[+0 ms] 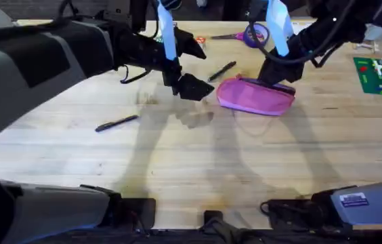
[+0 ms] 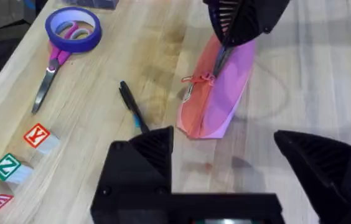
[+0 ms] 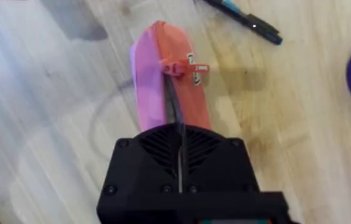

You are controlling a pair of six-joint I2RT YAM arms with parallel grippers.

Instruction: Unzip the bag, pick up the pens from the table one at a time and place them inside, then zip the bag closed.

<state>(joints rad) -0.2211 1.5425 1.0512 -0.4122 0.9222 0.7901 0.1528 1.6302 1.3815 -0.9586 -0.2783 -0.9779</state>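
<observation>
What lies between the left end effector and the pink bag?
Nothing but bare table. In the left wrist view, the left end effector hovers open short of the bag, with plain wood between them. A pen lies off to one side.

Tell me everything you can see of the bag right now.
The bag is a soft pink fabric pouch, oblong, lying on the table right of centre. Its top zipper runs lengthwise, the orange pull near the end facing the left gripper. The right gripper, fingers shut, pinches the opposite end at the zipper line. A pen lies just behind it.
</observation>
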